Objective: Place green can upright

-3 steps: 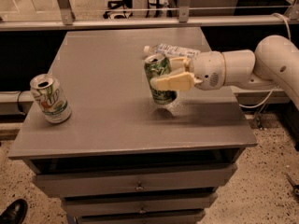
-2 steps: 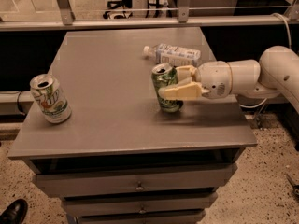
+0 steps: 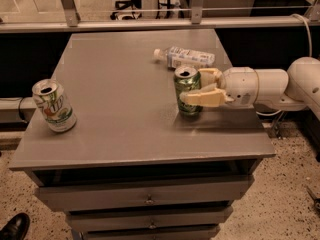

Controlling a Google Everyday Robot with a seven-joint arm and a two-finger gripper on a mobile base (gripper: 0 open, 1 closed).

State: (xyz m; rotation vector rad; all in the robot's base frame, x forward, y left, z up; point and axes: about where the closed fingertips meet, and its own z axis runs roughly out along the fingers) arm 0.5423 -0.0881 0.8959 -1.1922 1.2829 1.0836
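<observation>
The green can (image 3: 186, 85) stands upright on the grey table (image 3: 115, 79), right of the middle, with its open top facing up. My gripper (image 3: 192, 87) reaches in from the right and is opening around the can. One cream finger (image 3: 202, 99) crosses the can's lower front, and the other finger (image 3: 209, 74) lies behind its right side. The can's base rests on the tabletop.
A white can with a green-red logo (image 3: 54, 106) stands near the table's left edge. A clear plastic bottle (image 3: 185, 57) lies on its side just behind the green can. Drawers (image 3: 145, 199) sit under the tabletop. A metal rail (image 3: 150, 24) runs behind the table.
My gripper has brought the green can down from a tilted hold above the table, and the can now stands upright on the surface, slightly nearer the front.
</observation>
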